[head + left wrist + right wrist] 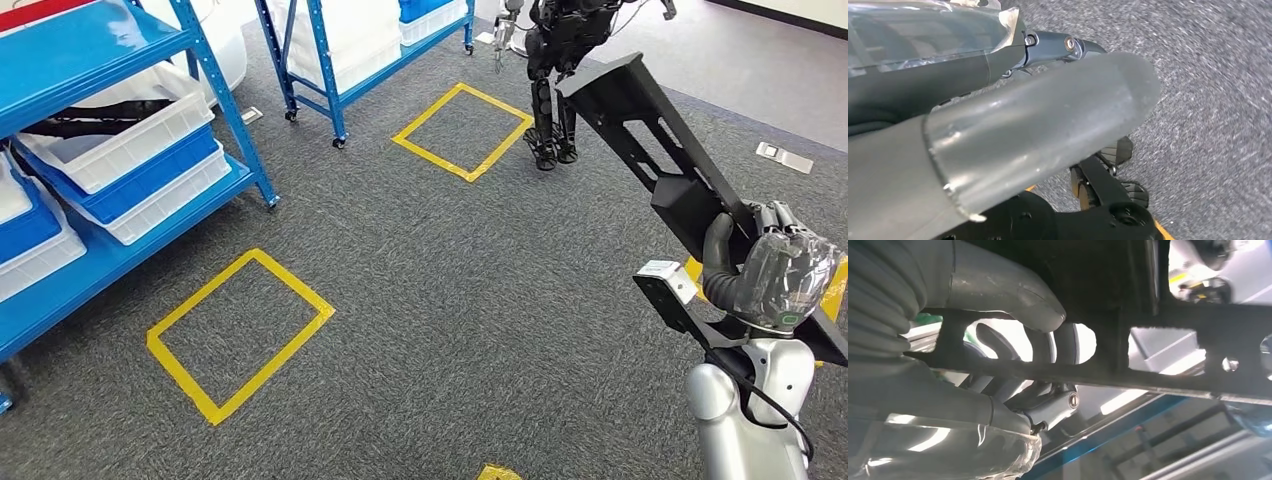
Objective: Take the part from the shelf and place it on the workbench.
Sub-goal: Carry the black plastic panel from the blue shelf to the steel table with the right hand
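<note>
Gripping long black part (650,140), right hand (770,270) wrapped round its lower end, above grey carpet (440,300). Left hand (998,135) blurred; fingers' state unclear.

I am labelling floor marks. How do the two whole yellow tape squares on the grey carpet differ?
The near yellow tape square lies beside the low blue shelf with white bins; the far yellow tape square lies between the blue wheeled rack and a standing black robot. The near one looks larger in the picture. Both are hollow outlines with nothing inside.
</note>
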